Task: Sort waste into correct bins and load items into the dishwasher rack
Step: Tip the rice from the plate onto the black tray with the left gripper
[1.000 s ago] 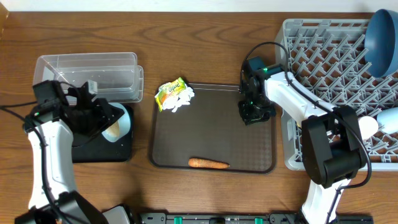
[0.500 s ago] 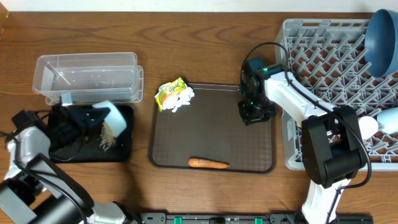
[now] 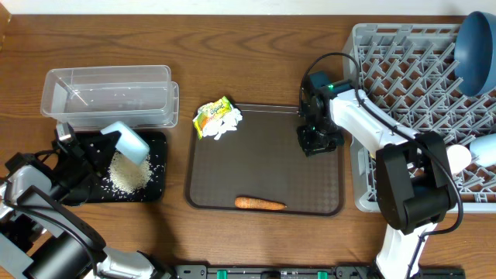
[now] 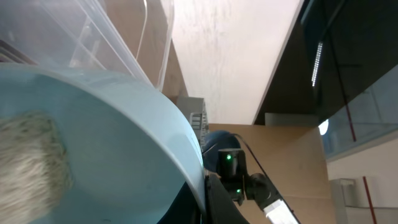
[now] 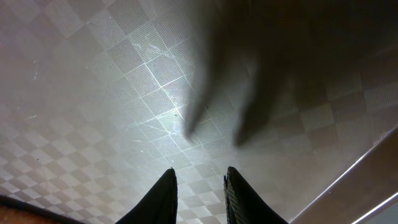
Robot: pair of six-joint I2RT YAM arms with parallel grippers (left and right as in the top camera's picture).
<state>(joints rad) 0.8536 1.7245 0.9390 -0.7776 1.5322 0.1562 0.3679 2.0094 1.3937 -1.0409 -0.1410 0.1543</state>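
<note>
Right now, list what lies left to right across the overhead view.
Light blue plastic cup → yellow-green printed snack wrapper → small orange carrot → right arm's black claw → large grey lattice dishwasher rack.

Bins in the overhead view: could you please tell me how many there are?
2: a clear tub at the back left, and a black tray directly in front of it. None appears hidden.

A flat brown serving tray (image 3: 263,167), its surface checker-textured, lies mid-way along the wooden table (image 3: 263,62)
</note>
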